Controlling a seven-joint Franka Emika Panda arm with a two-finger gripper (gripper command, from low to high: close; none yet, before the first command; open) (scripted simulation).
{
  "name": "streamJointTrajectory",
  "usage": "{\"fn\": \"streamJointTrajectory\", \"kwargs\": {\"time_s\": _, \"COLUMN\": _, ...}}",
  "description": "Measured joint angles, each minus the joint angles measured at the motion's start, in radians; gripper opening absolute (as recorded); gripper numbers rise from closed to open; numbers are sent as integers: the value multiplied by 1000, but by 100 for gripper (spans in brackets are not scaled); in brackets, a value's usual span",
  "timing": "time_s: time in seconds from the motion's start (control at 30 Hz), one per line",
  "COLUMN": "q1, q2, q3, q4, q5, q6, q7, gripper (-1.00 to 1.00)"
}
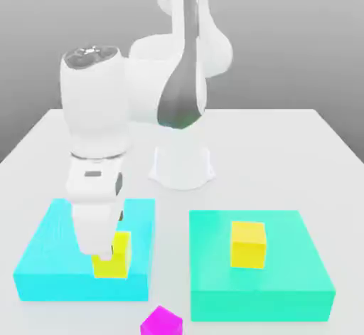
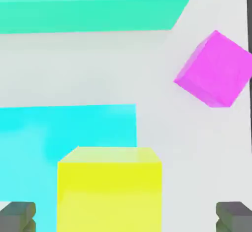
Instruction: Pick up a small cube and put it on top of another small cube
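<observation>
Magenta cube (image 1: 161, 321) lies near the cyan block (image 1: 50, 255); gripper (image 1: 99, 252) spread around yellow cube (image 1: 114, 257).

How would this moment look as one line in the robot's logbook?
stage: reaching | tool: open, astride yellow cube on cyan block | second yellow cube: on green block | magenta cube: on table

I see bright, even, glare-free light on the white bench (image 1: 284, 141), only faint soft shadows beneath the arm (image 1: 178, 77), and slightly soft edges throughout both views.
</observation>
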Motion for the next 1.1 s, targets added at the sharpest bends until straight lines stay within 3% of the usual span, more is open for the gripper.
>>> {"fn": "streamJointTrajectory", "kwargs": {"time_s": 0.17, "q1": -24, "q2": 90, "q3": 38, "q4": -7, "q5": 117, "q6": 73, "q7": -85, "gripper": 0}}
{"fn": "streamJointTrajectory", "kwargs": {"time_s": 0.2, "q1": -30, "q2": 104, "q3": 46, "q4": -9, "q5": 135, "q6": 84, "q7": -98, "gripper": -100}}
{"fn": "streamJointTrajectory", "kwargs": {"time_s": 0.43, "q1": -29, "q2": 105, "q3": 45, "q4": -8, "q5": 136, "q6": 82, "q7": -99, "gripper": -100}}
{"fn": "streamJointTrajectory", "kwargs": {"time_s": 0.83, "q1": -29, "q2": -77, "q3": 7, "q4": 1, "q5": -100, "q6": -66, "q7": 72, "gripper": -100}}
{"fn": "streamJointTrajectory", "kwargs": {"time_s": 1.1, "q1": -33, "q2": -158, "q3": 33, "q4": -42, "q5": -164, "q6": -106, "q7": 153, "gripper": -100}}
